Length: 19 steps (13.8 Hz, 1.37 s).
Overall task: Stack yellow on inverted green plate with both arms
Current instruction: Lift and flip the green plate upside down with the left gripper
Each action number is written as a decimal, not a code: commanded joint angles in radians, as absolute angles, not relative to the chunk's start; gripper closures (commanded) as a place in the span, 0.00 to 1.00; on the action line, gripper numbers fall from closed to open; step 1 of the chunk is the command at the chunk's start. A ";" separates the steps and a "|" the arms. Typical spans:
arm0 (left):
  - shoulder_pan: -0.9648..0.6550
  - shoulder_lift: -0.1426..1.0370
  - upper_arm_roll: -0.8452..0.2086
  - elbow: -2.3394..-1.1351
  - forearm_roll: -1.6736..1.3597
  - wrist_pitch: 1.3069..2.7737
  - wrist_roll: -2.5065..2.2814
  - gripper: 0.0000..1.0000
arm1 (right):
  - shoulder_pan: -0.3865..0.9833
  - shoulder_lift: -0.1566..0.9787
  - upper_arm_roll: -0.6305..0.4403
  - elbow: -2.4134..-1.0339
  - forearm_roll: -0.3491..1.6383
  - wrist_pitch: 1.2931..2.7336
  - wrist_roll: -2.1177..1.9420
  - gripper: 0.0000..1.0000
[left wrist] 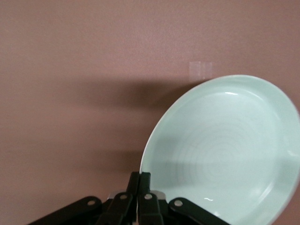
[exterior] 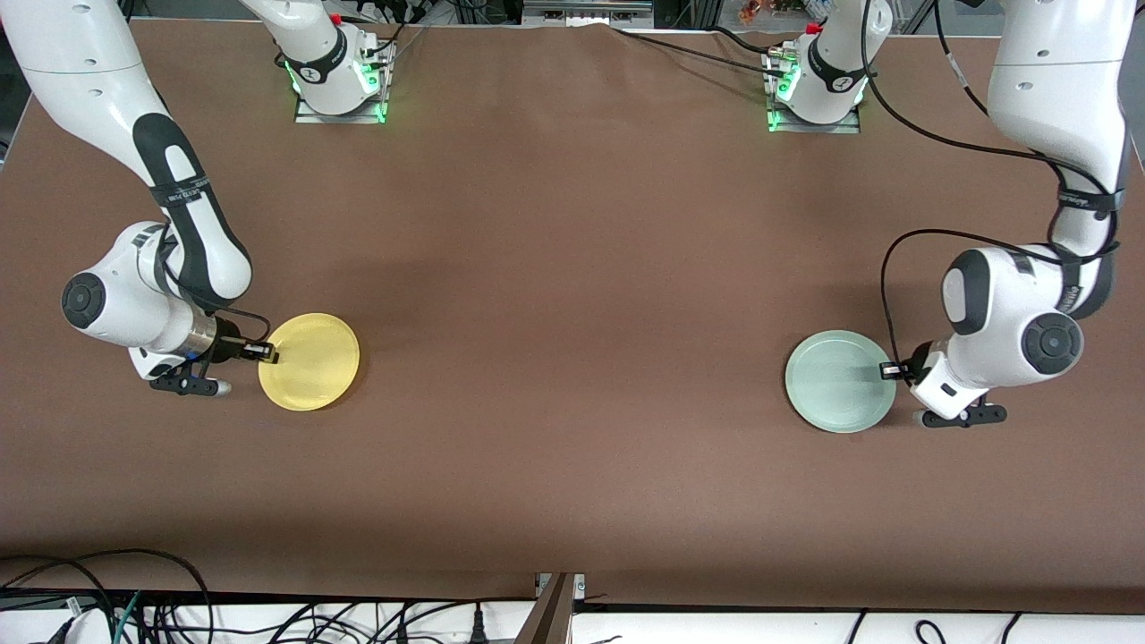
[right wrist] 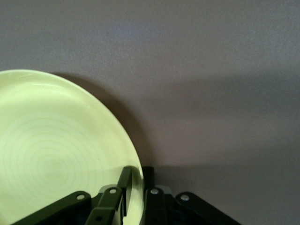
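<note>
Front view: high camera facing the arm bases, looking steeply down on the whole brown bench [exterior: 572, 358]; bases along the top edge of the picture. It takes in both plates, far smaller than the wrist views do.

Left wrist view: close, looking past the left pincer [left wrist: 139, 187] onto the green plate [left wrist: 225, 150] and bare bench.

Right wrist view: equally close, past the right pincer [right wrist: 135, 187] onto the yellow plate [right wrist: 56, 150].

Each wrist view shares its plate with the front view: green plate [exterior: 839, 381], yellow plate [exterior: 309, 361].
</note>
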State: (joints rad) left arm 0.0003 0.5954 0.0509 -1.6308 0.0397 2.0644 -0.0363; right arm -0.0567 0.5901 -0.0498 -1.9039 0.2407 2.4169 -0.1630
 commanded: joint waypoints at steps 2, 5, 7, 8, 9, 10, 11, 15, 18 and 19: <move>-0.104 0.601 0.058 -1.441 0.231 1.872 -0.037 1.00 | -0.067 0.561 -0.037 -1.894 0.267 2.346 -0.190 1.00; -0.211 0.598 0.060 -1.367 0.382 1.835 -0.038 1.00 | -0.066 0.555 -0.035 -1.872 0.267 2.312 -0.189 1.00; -0.282 0.597 0.061 -1.319 0.467 1.807 -0.034 1.00 | -0.066 0.555 -0.037 -1.823 0.267 2.269 -0.192 1.00; -0.308 0.589 0.055 -1.290 0.504 1.784 -0.025 1.00 | -0.066 0.555 -0.038 -1.797 0.267 2.243 -0.192 1.00; -0.334 0.583 0.051 -1.261 0.506 1.757 -0.026 1.00 | -0.066 0.552 -0.038 -1.769 0.265 2.218 -0.193 1.00; -0.380 0.584 0.052 -1.238 0.511 1.747 -0.029 1.00 | -0.066 0.546 -0.040 -1.735 0.262 2.192 -0.195 1.00; -0.434 0.591 0.064 -1.218 0.528 1.747 -0.037 1.00 | -0.067 0.542 -0.043 -1.697 0.262 2.140 -0.196 1.00; -0.612 0.658 0.064 -1.212 0.745 1.749 -0.196 1.00 | -0.107 0.540 -0.051 -1.513 0.265 1.894 -0.239 1.00; -0.728 0.715 0.066 -1.215 0.895 1.744 -0.286 1.00 | -0.107 0.509 -0.052 -1.404 0.252 1.731 -0.242 1.00; -0.761 0.730 0.066 -1.223 0.941 1.743 -0.319 1.00 | -0.107 0.506 -0.052 -1.364 0.250 1.680 -0.241 1.00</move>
State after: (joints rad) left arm -0.7022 0.6916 0.0463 -1.2449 0.8576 1.7649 -0.2731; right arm -0.1010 0.5178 -0.0576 -1.4360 0.2441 1.7765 -0.2209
